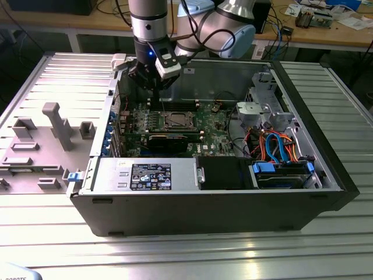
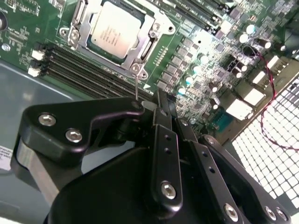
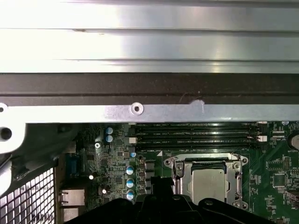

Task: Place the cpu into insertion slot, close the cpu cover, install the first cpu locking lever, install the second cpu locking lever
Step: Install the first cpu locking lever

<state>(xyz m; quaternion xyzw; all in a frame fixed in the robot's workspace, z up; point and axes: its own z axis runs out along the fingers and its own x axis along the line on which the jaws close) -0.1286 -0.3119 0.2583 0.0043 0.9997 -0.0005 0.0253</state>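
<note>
The flat, square cpu [image 2: 114, 28], with its dull silver top, is seen lying in the insertion slot [image 2: 135, 68] on the bumpy green board [image 1: 213, 125], near the middle of the exterior view. The thin, shiny cpu cover [image 3: 181, 179] is laid flat around it like a frame. Long black memory slots [image 3: 196, 133] are lined up just beside it. The black pincer [image 2: 159, 99] is held above them, its tips pressed together. A thin metal rod [image 2: 136, 87] is seen between the slot's corner and the pincer. Open room is left above the board, edged by smooth grey walls [image 1: 233, 76].
</note>
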